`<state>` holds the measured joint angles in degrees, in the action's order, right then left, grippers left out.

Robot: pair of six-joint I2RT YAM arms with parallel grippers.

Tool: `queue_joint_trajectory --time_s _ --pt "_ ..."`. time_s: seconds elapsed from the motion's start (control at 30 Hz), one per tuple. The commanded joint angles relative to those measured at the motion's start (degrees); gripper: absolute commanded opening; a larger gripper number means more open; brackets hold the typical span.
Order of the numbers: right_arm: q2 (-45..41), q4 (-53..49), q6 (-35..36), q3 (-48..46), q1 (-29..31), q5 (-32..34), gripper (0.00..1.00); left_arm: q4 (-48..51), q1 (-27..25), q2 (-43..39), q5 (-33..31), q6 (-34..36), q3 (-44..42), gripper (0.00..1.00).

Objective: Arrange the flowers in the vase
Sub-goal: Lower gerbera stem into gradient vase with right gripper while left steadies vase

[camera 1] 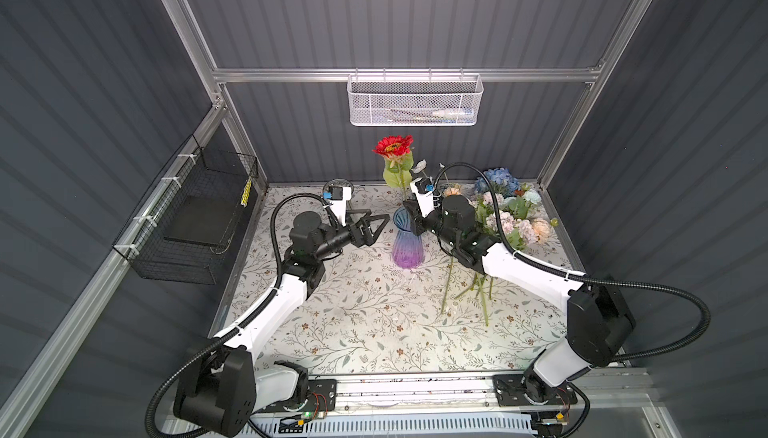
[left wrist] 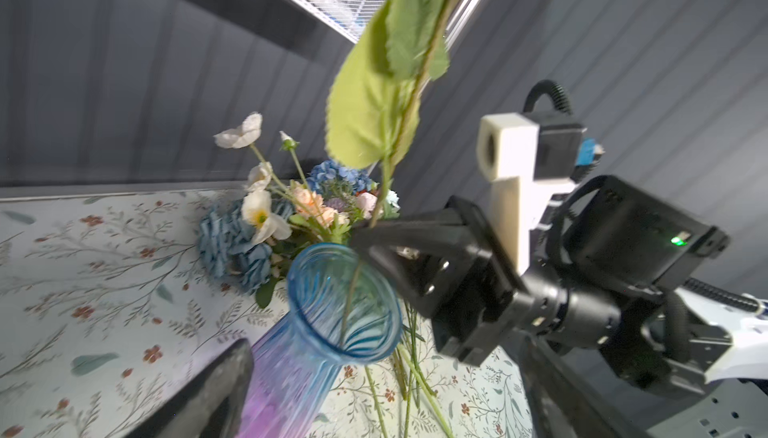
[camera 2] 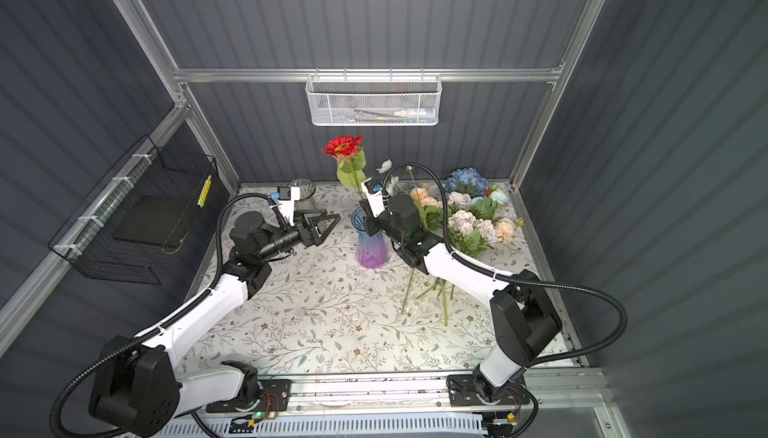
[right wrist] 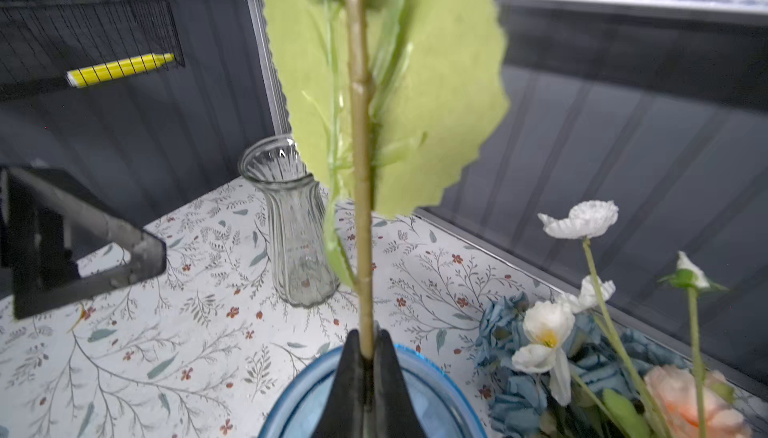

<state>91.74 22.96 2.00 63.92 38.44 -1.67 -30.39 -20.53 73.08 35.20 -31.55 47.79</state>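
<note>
A blue-to-purple ribbed vase [camera 1: 405, 244] [camera 2: 371, 246] stands mid-table. My right gripper [right wrist: 365, 348] [camera 1: 411, 217] is shut on the green stem of a red daisy-like flower [camera 1: 392, 146] [camera 2: 341, 145], just over the vase mouth [left wrist: 345, 298]. The stem's lower end reaches down inside the vase. My left gripper [camera 1: 380, 223] [camera 2: 328, 221] stands open just left of the vase neck, holding nothing; one of its fingers [left wrist: 216, 390] shows beside the vase. The other flowers [camera 1: 509, 215] [camera 2: 473, 215] lie in a pile at the back right, partly hidden by the right arm.
A clear glass vase [right wrist: 295, 228] [camera 2: 301, 190] stands at the back left behind the left wrist. Long stems [camera 1: 478, 294] of the pile stretch toward the front. A white mesh basket [camera 1: 413, 101] hangs on the back wall, a black wire basket [camera 1: 187, 223] on the left wall.
</note>
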Motion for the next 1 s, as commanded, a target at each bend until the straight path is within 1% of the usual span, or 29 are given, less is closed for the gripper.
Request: queue_joint_trajectory --time_s 0.0,0.13,0.23,0.3,0.4,0.5,0.63,0.7,0.77,0.9,0.97 --pt "-2.4 5.2 0.9 -3.6 0.9 0.7 0.00 -4.9 -1.4 3.6 1.7 -0.3 2.8 0.99" --pt "-4.6 5.6 -0.9 -7.6 1.3 0.8 0.00 -13.3 -1.8 8.8 1.6 -5.7 4.8 0.99" --pt "-5.3 5.9 -1.6 -9.4 1.4 0.5 0.00 -17.0 -2.0 12.1 1.0 -8.0 6.9 0.99" --pt "-5.3 6.0 -1.6 -10.0 1.5 0.5 0.00 -17.7 -2.1 13.5 0.0 -8.1 8.1 0.99" --pt "-5.2 6.2 -1.3 -10.5 1.5 0.4 0.00 -17.9 -2.1 15.3 -1.0 -6.6 10.1 0.92" --pt "-4.7 6.2 -0.7 -10.2 1.5 0.7 0.00 -17.7 -2.3 17.1 1.1 -6.5 12.4 0.88" --pt "-3.5 4.2 1.1 -8.1 1.5 0.3 0.00 -17.6 -3.4 18.1 2.7 -6.2 12.8 0.86" --pt "-3.0 3.1 2.0 -7.3 1.5 -0.3 0.00 -17.5 -3.8 18.3 3.1 -5.8 12.7 0.81" --pt "-2.8 3.0 2.5 -7.1 1.5 -0.5 0.00 -17.2 -3.9 18.2 3.0 -5.5 12.7 0.72" --pt "-2.8 2.8 2.7 -7.2 1.5 -1.2 0.00 -15.6 -3.9 17.6 2.2 -3.2 13.4 0.47" --pt "-2.7 2.7 2.7 -7.3 1.5 -1.3 0.00 -15.3 -3.9 17.5 2.4 -2.9 14.0 0.40"
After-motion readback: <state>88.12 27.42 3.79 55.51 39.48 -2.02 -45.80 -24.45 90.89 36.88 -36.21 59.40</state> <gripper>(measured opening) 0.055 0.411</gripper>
